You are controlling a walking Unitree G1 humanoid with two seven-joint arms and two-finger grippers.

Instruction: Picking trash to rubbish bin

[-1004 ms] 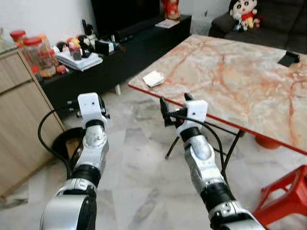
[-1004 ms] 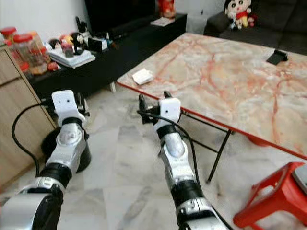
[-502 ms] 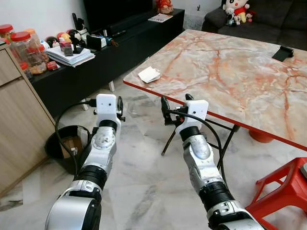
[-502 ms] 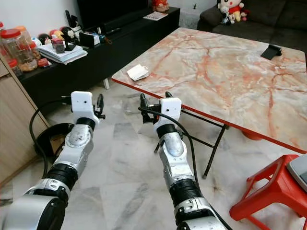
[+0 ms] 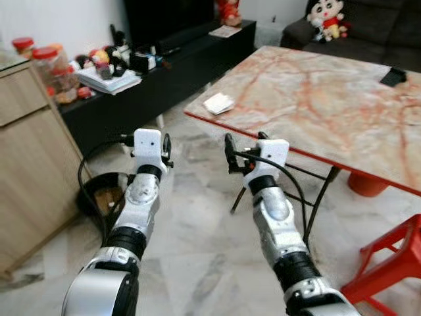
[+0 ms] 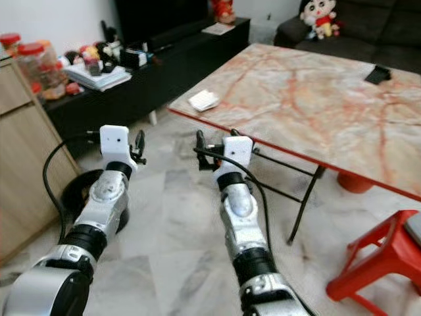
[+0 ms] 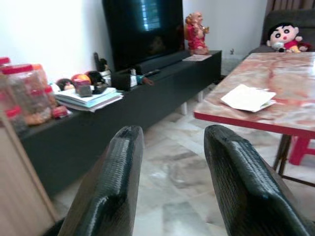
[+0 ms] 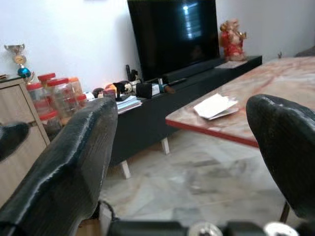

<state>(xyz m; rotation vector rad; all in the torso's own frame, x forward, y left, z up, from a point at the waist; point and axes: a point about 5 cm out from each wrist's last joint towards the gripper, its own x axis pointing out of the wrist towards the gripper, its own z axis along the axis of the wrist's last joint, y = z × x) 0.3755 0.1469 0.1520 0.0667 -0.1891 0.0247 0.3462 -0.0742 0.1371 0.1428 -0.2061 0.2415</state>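
Paper trash [image 5: 218, 103] lies near table's [image 5: 342, 99] corner.

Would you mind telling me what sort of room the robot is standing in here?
Most likely a home living room. A television stands on a long black cabinet, a dark sofa with a doll sits at the far end, and a marble-patterned table fills the middle.

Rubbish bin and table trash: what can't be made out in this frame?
- Black bin: left eye view, the left arm covers part of it; contents unclear.
- White paper on the marble table: too small and blurred to identify.
- Left gripper, right gripper: open, holding nothing; fingertips well inside the frame.
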